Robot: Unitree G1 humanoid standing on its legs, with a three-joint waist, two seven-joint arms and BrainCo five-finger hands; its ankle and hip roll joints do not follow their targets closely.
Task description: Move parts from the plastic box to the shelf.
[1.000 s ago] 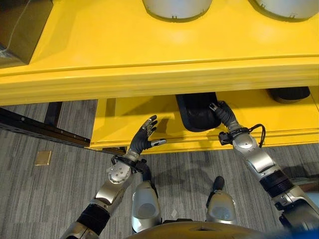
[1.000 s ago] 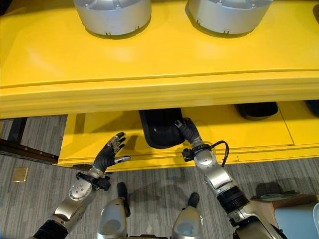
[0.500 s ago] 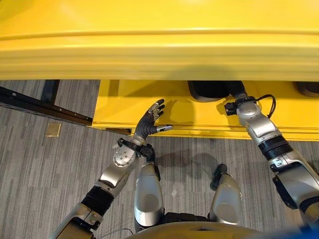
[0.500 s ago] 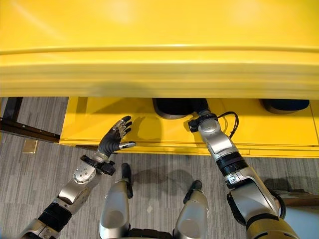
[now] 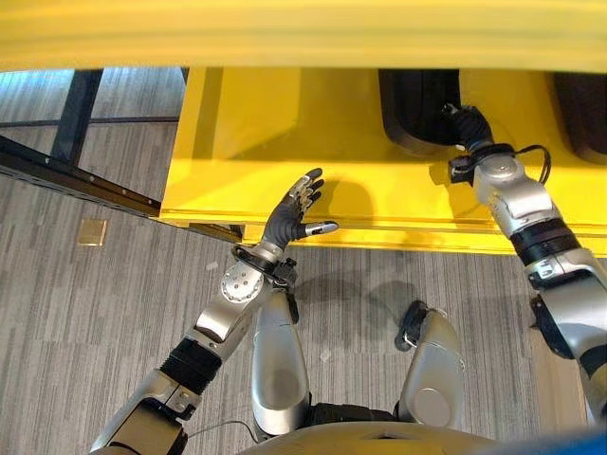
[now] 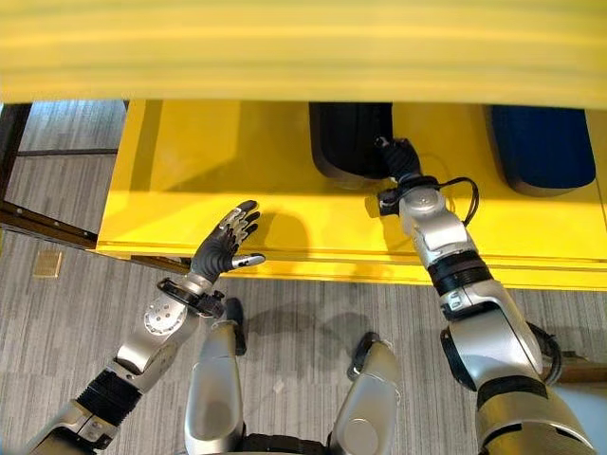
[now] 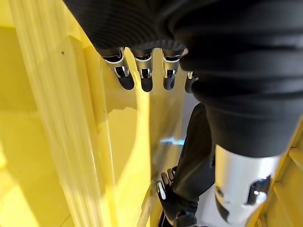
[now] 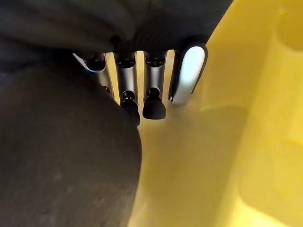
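Two hands out — right hand (image 6: 396, 157) fingers closed on edge of black part (image 6: 349, 137) on yellow shelf (image 6: 228, 161), placing it; left hand (image 5: 292, 210) spread, idle — next, withdraw.

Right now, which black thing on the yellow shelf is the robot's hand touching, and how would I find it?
Look at the lower yellow shelf, under the big yellow ledge. Two dark parts sit side by side at its back. The one you want is the black part, nearer the middle, with the right hand closed on its edge. Its neighbour, the dark blue part, sits further right with no hand near it.
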